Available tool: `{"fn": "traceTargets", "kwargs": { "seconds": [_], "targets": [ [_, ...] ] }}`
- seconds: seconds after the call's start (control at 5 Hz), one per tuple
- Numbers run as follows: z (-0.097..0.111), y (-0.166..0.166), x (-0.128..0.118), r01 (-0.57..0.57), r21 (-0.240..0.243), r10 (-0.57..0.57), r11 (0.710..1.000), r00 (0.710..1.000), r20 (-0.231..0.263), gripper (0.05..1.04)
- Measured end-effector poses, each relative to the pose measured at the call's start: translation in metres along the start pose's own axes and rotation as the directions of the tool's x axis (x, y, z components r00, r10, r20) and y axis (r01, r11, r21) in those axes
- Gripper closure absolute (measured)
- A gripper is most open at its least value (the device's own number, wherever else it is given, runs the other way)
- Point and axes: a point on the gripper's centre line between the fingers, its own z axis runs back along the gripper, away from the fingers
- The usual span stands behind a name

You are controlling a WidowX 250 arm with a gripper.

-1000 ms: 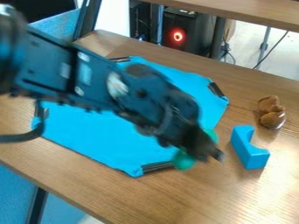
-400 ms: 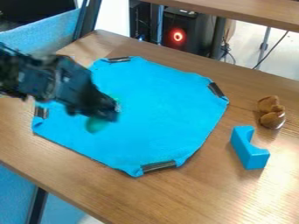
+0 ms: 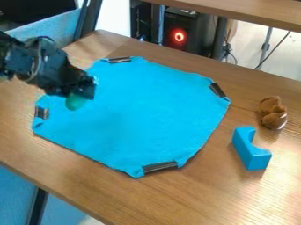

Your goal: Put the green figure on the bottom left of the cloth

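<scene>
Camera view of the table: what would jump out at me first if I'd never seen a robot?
Probably the big bright-blue cloth spread over the wooden table, with the robot's black end effector above its left side, holding something green. Next, perhaps the red glowing ring behind the table, and the blue notched block right of the cloth.

The cloth (image 3: 147,114) is of plain bright blue colour, the figure (image 3: 75,102) is green, and the surface (image 3: 235,197) is brown with wood grain.
</scene>
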Motion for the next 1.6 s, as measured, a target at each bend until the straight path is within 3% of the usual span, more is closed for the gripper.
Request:
{"fn": "traceTargets", "kwargs": {
  "seconds": [0.2,0.4,0.6,0.8,1.0,1.4,1.6],
  "targets": [
    [-0.007,0.011,0.012,-0.044,0.039,0.044,0.998,0.999,0.016,0.660],
    [-0.019,0.026,0.012,-0.036,0.113,0.034,0.993,0.999,0.024,0.607],
    [-0.032,0.032,0.010,-0.011,0.151,0.012,0.988,1.000,-0.004,0.272],
    [-0.032,0.032,0.013,0.005,0.156,-0.005,0.988,1.000,-0.001,0.086],
    [-0.032,0.030,0.018,0.016,0.165,-0.011,0.986,0.999,-0.031,0.083],
    [-0.026,0.007,0.054,0.129,0.245,-0.076,0.961,0.973,-0.216,0.083],
    [-0.021,-0.015,0.070,0.202,0.209,-0.138,0.957,0.948,-0.286,0.083]
  ]
}}
